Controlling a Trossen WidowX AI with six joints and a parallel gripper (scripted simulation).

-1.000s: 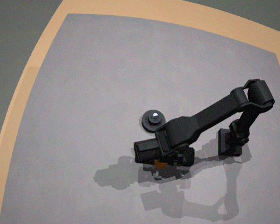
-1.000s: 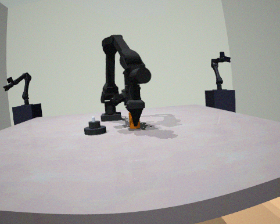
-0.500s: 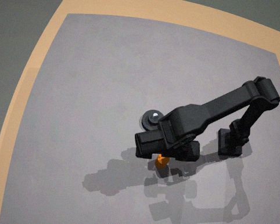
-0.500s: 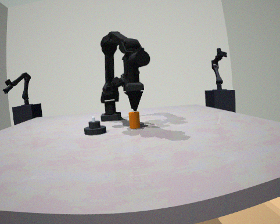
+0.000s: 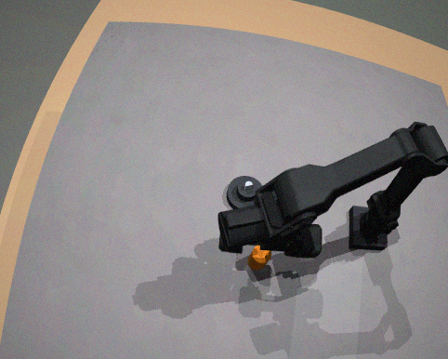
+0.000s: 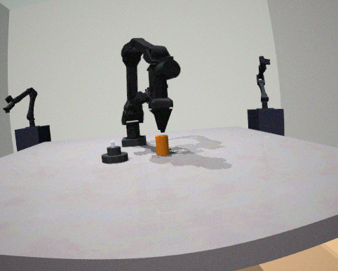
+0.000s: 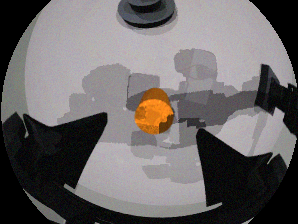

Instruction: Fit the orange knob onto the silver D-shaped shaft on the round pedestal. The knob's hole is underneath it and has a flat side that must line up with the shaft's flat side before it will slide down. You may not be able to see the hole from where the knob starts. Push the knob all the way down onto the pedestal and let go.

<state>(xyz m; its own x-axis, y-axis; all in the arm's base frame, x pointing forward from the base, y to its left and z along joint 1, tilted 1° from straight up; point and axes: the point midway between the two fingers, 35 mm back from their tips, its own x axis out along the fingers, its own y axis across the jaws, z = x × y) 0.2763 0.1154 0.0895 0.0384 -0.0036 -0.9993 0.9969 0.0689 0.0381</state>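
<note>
The orange knob (image 5: 259, 257) (image 6: 162, 145) (image 7: 154, 116) stands upright on the table, beside the pedestal and apart from it. Its underside with the hole is hidden. The dark round pedestal (image 5: 236, 204) (image 6: 115, 158) (image 7: 147, 18) has the silver shaft (image 5: 248, 184) (image 6: 112, 144) upright on its middle; nothing is on the shaft. My gripper (image 6: 162, 131) (image 7: 153, 125) is wide open and empty, pointing down a little above the knob. In the wrist view the knob shows between and beyond the two fingertips. In the top view the arm hides the fingers.
The arm's base (image 5: 368, 228) (image 6: 134, 141) stands on the table behind the pedestal and knob in the exterior view. Two other arms on dark blocks (image 6: 32, 137) (image 6: 266, 121) stand off the table at the back. The arm's shadows fall around the knob.
</note>
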